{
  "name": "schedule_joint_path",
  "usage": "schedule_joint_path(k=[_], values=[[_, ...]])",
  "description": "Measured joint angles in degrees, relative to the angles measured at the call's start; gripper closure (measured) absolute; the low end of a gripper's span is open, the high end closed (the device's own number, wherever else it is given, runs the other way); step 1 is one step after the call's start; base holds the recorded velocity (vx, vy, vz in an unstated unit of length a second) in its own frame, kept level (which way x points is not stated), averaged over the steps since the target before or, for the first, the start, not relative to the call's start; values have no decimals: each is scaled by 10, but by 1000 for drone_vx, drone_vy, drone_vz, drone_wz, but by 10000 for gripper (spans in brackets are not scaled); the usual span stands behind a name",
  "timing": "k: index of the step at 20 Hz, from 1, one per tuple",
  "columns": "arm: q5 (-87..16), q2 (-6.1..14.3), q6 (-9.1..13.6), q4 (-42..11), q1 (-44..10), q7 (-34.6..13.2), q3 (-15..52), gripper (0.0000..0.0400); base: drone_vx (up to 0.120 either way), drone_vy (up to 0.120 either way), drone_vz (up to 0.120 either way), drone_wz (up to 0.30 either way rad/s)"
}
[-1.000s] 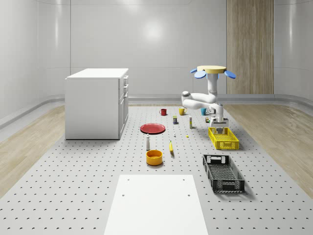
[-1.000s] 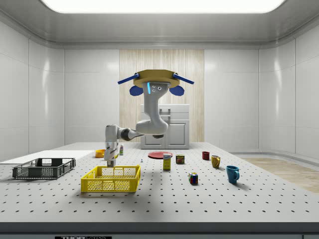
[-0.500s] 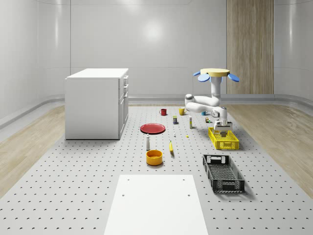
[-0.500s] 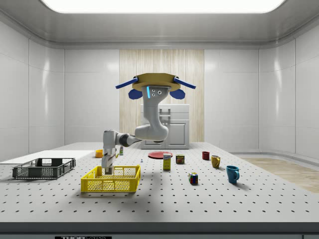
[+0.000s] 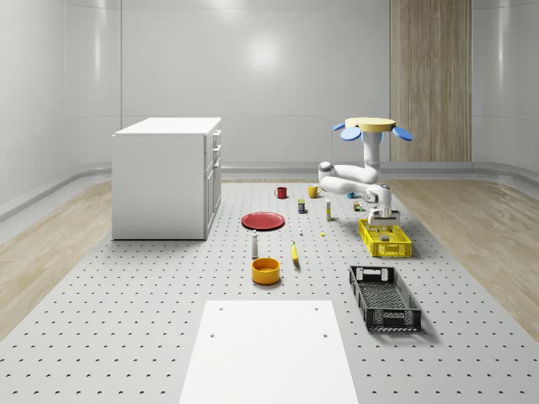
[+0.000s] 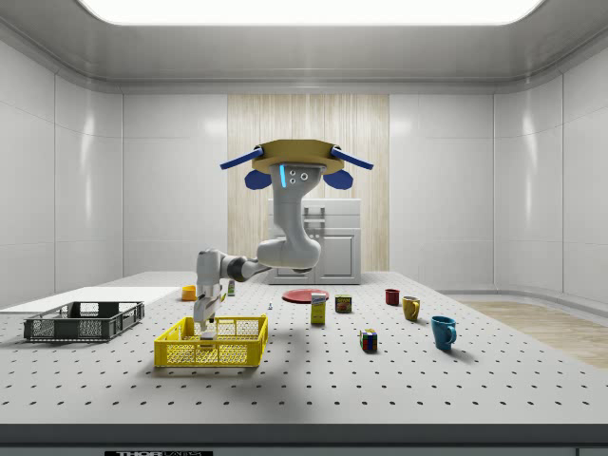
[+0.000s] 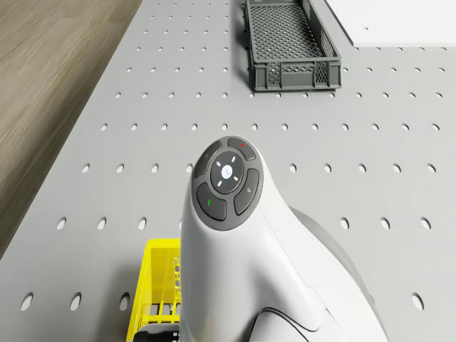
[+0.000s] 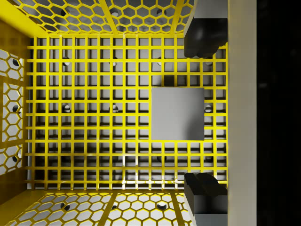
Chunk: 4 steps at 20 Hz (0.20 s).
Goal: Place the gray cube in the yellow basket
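– Pale, hole-dotted counter (image 5: pixel 168 320): is that what you're over?
– Yes. My drone (image 5: pixel 370 126) hovers above it, well clear of the surface. Taking twelve o'clock as away from the whole-scene camera, I hang on the three o'clock side of the counter. The white cabinet (image 5: pixel 164 181) stands well apart, at about nine o'clock from me.

– What's near you?
– The black crate (image 5: pixel 385 296) lies at six o'clock of the yellow basket (image 6: pixel 211 353), close by but not touching it. The drone sits toward twelve o'clock of the basket, and my arm bends down from it so the wrist points straight into the basket. A red plate (image 5: pixel 263 220) lies at nine o'clock of the basket, some way off.

– And the gripper?
– My gripper (image 8: pixel 202 114) is just above the basket's mesh floor, inside its walls. The fingers (image 8: pixel 202 33) are spread wide and I have hold of nothing.

– Where is the gray cube?
– The gray cube (image 8: pixel 178 114) lies flat on the yellow grid floor, within the basket, below the gap between my fingers. There is open mesh between it and each finger, so neither one touches it.
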<state>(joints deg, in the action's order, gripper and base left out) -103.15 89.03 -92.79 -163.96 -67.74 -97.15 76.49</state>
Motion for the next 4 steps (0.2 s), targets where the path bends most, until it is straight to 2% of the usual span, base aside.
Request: schedule_joint_path(k=[4], values=[[-1,0,-1,0,0,0,-1,12,0,0,0,0]])
